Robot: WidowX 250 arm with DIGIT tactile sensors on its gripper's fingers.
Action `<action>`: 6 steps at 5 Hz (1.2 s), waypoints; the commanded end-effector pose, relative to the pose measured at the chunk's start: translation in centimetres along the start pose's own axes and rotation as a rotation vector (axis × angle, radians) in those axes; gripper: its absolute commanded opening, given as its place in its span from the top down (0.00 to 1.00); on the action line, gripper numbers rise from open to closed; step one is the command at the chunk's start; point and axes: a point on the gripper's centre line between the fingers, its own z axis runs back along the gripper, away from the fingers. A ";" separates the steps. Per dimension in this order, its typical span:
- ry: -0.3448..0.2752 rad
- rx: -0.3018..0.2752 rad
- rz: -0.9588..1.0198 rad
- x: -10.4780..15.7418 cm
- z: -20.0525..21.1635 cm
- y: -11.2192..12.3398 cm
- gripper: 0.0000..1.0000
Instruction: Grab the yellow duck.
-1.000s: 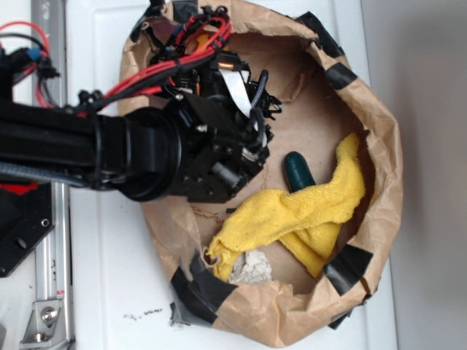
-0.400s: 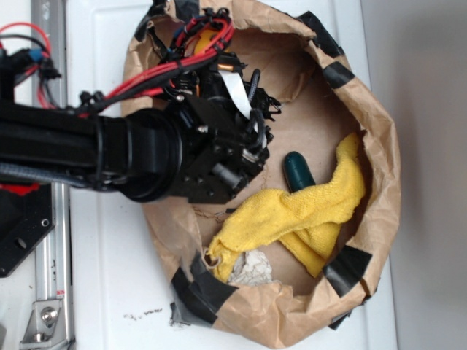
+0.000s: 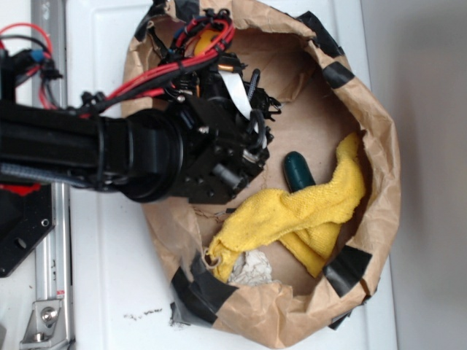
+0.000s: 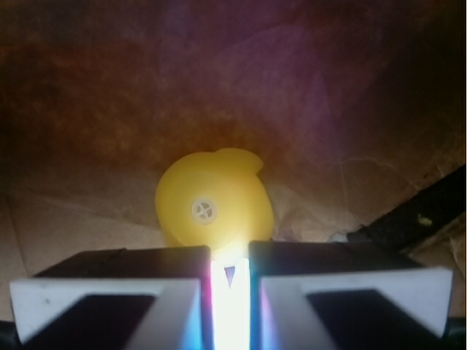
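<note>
So in the wrist view the gripper has its two pads nearly together, only a thin bright slit between them, and the yellow duck sits just past the tips with its underside and little round plug facing the camera. The lower edge of the duck disappears into that slit, so it looks pinched there, but I honestly can't tell if the jaws are clamped on it or just closed in front of it. Behind it there's only crinkled brown paper. From the exterior view, the black arm reaches into the paper bag from the left rim, and a bit of yellow duck peeks through the red wires near the top-left rim. A dark green object lies mid-bag, touching the yellow towel draped toward the bottom-right rim.
</note>
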 end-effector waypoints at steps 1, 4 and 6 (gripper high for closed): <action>-0.006 -0.014 0.044 1.1 0.1 1.0 1.00; 0.022 -0.039 0.053 1.5 0.4 1.6 0.00; 0.030 -0.056 0.074 2.4 0.9 2.0 0.00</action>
